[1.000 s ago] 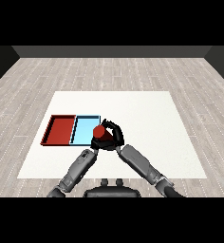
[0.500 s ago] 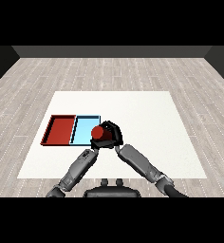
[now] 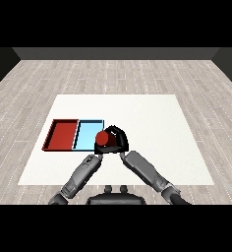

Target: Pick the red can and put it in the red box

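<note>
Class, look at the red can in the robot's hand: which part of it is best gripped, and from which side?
Grip the red can round its curved side wall, coming from the right, as the right hand does now. The round wall lets fingers curl about it, and the red top stays uncovered. This is a judgement from its shape.

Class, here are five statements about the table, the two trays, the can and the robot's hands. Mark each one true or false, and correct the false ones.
1. The right hand has its fingers curled round the red can. True.
2. The red can lies inside the red tray. False: it is in the right hand, at the right edge of the light blue tray.
3. The red tray lies left of the light blue tray. True.
4. The left hand holds the can. False: it holds nothing.
5. The trays lie on the right half of the white table. False: they lie on its left half.
</note>
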`<state>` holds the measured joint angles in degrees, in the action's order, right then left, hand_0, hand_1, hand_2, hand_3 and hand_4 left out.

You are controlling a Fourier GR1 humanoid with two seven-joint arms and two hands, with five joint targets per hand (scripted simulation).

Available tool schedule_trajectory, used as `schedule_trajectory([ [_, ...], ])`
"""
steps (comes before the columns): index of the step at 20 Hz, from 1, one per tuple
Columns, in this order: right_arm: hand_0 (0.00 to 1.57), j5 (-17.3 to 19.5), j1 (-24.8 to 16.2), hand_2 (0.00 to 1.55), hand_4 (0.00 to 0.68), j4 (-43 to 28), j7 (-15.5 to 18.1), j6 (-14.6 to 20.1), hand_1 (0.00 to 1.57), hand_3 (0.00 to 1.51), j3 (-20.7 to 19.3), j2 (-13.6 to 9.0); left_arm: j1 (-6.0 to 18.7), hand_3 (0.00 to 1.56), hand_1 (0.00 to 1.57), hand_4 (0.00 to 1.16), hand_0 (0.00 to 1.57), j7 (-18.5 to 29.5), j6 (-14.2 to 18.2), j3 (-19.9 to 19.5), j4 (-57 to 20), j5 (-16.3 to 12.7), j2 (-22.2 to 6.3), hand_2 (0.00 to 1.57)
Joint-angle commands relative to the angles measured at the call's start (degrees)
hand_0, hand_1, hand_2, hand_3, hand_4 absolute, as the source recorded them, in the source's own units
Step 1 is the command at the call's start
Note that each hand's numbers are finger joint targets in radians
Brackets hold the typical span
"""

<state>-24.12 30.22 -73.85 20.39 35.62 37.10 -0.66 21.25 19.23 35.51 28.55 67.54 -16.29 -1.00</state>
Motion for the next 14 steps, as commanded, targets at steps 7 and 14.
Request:
schedule_trajectory([
  [7, 0.0, 7.18, -1.18, 0.0, 0.0, -0.93, -4.69, -2.31, 0.0, 0.0, -0.92, 0.64, 2.37, 1.45, 1.57, 1.12, 1.57, -2.57, -0.02, -3.86, -0.06, 2.45, 0.97, 1.53],
  [14, 0.0, 7.43, -5.54, 0.0, 0.0, -1.28, -1.06, -3.07, 0.0, 0.0, -0.62, 0.64, -0.96, 1.5, 1.57, 1.14, 1.57, -2.0, 2.23, -0.31, -0.3, 0.69, 0.98, 1.57],
])
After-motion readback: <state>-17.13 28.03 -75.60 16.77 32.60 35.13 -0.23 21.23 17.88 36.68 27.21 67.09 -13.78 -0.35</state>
